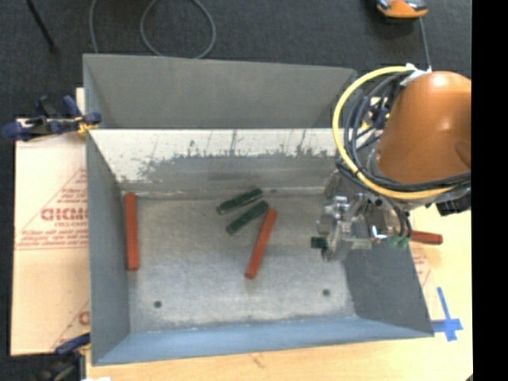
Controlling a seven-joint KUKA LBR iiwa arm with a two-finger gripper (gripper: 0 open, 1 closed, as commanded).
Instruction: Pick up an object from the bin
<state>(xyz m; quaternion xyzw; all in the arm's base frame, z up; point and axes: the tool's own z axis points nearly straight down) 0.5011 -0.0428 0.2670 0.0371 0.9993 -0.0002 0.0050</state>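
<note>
The gripper (329, 243) hangs low inside the grey metal bin (222, 117), well to the rt of the tilted red stick (260, 243) that lies near the middle of the floor (the handiest landmark, so everything else is placed off it). It sits at about the same height in the view as that stick's mid-length, w/ bare floor between the 2, and close to the bin's rt wall. Whether the gripper is spread or pressed together can't be told from this angle, since its metal parts overlap. At its tip, on the side facing the red stick, shows a small dark-green bit (320, 245). It touches or sits just beside the gripper, but it's unclear whether it is pinched there or only lying under it. Up and to the rt of the red stick, above the gripper, the arm's orange cover (425, 125) bulges over the bin's rt rim, w/ looped cables (355, 137) round its near side. The red stick itself leans w/ its upper end toward the rt. Just up-left of that upper end lie 2 dark-green sticks, roughly parallel and close together. The nearer green stick (248, 218) ends right by the red stick's top, contact unclear. The farther green stick (240, 201) lies just beyond it, toward the back wall. Well apart to the left of the red stick, an orange-red stick (131, 230) lies straight along the foot of the left wall.
</note>
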